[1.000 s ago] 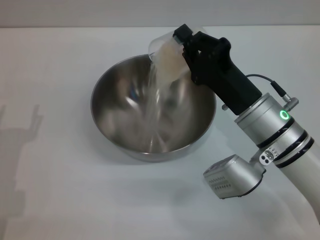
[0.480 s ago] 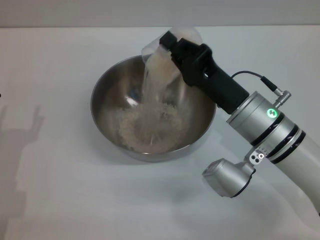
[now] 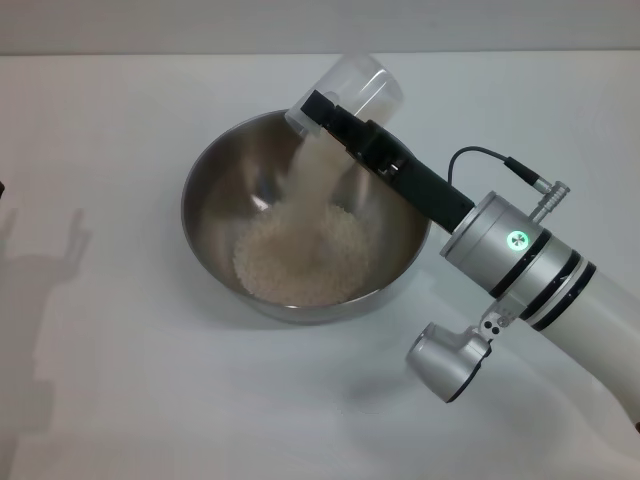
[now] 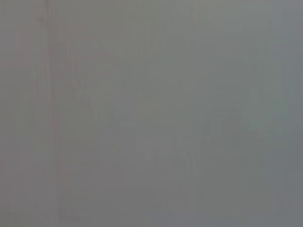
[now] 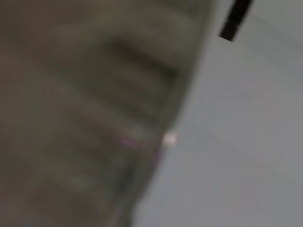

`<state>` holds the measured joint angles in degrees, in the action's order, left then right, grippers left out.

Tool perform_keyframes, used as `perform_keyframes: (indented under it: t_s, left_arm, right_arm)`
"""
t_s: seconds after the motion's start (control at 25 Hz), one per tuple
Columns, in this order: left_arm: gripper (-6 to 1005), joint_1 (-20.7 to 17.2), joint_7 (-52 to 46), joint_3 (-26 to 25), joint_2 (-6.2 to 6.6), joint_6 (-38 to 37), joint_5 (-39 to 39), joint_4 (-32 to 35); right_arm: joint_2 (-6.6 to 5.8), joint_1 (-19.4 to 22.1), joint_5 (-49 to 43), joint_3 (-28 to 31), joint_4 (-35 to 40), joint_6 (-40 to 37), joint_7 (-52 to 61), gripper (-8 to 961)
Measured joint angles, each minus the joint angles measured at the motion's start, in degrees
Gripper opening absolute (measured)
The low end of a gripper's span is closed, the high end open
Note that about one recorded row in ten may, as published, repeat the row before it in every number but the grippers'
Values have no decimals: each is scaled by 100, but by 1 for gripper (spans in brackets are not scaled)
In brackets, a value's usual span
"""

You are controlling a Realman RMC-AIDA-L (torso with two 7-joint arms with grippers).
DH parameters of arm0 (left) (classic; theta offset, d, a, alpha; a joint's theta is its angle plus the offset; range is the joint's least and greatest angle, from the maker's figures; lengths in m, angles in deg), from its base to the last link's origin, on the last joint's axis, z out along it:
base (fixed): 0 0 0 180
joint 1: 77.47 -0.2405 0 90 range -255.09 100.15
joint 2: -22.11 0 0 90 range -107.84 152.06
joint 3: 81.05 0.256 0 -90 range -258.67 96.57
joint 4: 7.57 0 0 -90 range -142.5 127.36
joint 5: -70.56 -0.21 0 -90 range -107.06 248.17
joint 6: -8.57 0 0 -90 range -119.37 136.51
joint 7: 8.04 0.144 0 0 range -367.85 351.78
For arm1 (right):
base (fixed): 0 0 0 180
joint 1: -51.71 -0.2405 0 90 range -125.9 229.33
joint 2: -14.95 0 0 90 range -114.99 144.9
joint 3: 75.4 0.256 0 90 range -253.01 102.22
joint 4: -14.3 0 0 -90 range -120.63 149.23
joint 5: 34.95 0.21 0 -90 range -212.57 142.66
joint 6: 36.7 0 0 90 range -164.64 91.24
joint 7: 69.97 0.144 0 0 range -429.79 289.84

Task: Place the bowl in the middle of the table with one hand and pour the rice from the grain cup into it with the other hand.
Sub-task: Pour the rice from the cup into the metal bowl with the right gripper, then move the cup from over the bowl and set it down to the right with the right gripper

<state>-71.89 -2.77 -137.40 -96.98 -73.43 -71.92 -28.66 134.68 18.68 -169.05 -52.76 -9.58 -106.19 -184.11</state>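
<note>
The steel bowl (image 3: 205, 205) stands on the white table (image 3: 120, 380), near the middle of the head view. Above its far rim my right gripper (image 3: 325, 112) is shut on the clear grain cup (image 3: 358, 84), which is tipped steeply with its mouth down toward the bowl. A broad stream of rice (image 3: 312, 175) falls from the cup onto a pale heap of rice (image 3: 300, 258) on the bowl's bottom. The cup's upper part looks clear. The left gripper is out of view. The left wrist view shows only flat grey, and the right wrist view is a blur.
My right forearm (image 3: 520, 260) reaches in from the lower right, passing over the bowl's right rim. The shadow of an arm (image 3: 50, 270) lies on the table at the left.
The right wrist has rolled further, tipping the grain cup more steeply. The cup has mostly drained and the heap of rice in the bowl has grown. The bowl has stayed in place.
</note>
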Motion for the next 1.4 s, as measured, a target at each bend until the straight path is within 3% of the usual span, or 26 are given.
perform_keyframes:
  t_s: [0.48,0.68,0.76,1.04,1.16,1.28,1.4]
  left_arm:
    - [813,18,1,2,0,8,0,-17]
    - [813,23,1,9,0,9,0,-25]
    - [813,51,-46,15,0,10,0,10]
    - [813,58,-58,19,0,10,0,11]
    - [813,57,-60,20,0,15,0,-2]
    - [812,57,-61,20,0,17,0,-3]
    - [812,57,-61,20,0,22,0,0]
  right_arm:
    - [15,18,-128,-54,-70,95,-1167,58]
    - [16,48,-98,-33,-250,90,-652,65]
    - [15,177,-5,108,-587,-110,1315,68]
    - [15,351,661,112,-984,-221,3126,79]
    - [11,532,859,362,-962,-669,5556,83]
    - [8,592,941,517,-922,-741,6192,88]
    - [-3,740,1270,994,-630,-861,7865,92]
